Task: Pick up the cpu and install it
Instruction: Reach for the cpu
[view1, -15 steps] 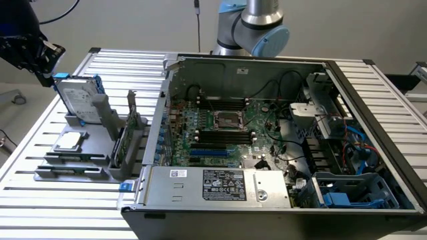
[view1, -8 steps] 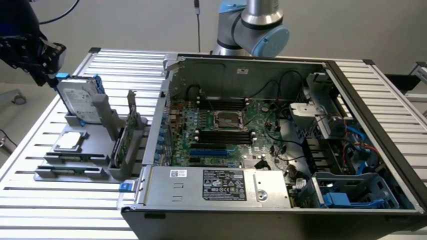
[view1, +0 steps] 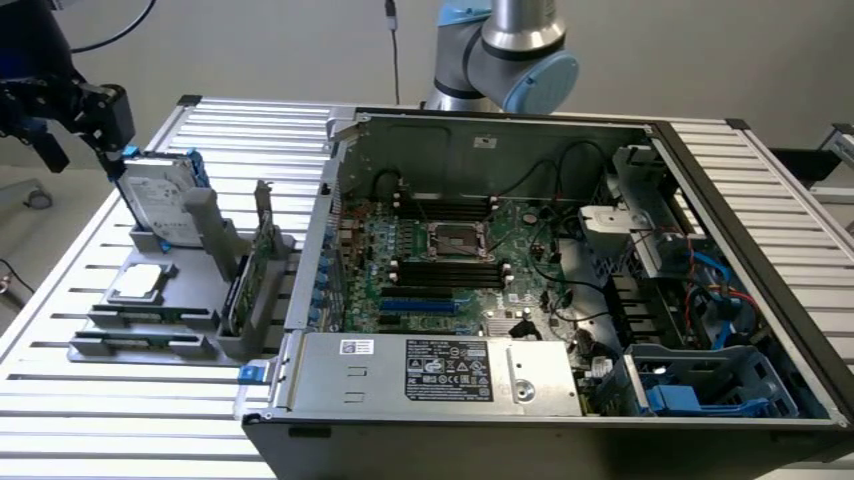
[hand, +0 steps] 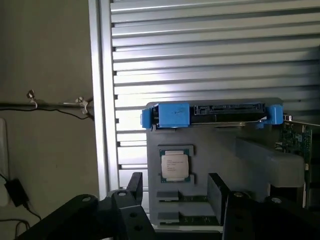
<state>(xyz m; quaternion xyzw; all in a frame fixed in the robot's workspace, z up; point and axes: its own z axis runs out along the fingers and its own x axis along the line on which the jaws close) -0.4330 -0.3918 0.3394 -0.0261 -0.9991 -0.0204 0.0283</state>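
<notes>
Hovering the gripper (view1: 83, 158) at the upper left of the exterior view, above the upright hard drive (view1: 160, 195), with the pincer standing open and gripping nothing. Looking down in the wrist view onto the cpu (hand: 175, 165), lying flat in its square pocket of the gray holder (hand: 225, 160), just beside the blue-railed hard drive and framed between the two black fingertips (hand: 136, 177). Seeing the same chip at the exterior view's left, well apart from the dark socket (view1: 454, 240) on the board inside the open computer case (view1: 454, 150). Judging this as the approach for the pick-up. Doing it well is probably calling for centring squarely over the chip, setting the fingers parallel to two opposite edges, clearing the pocket walls and the hard drive, and taking hold by the edges only, gently, without tilting.
</notes>
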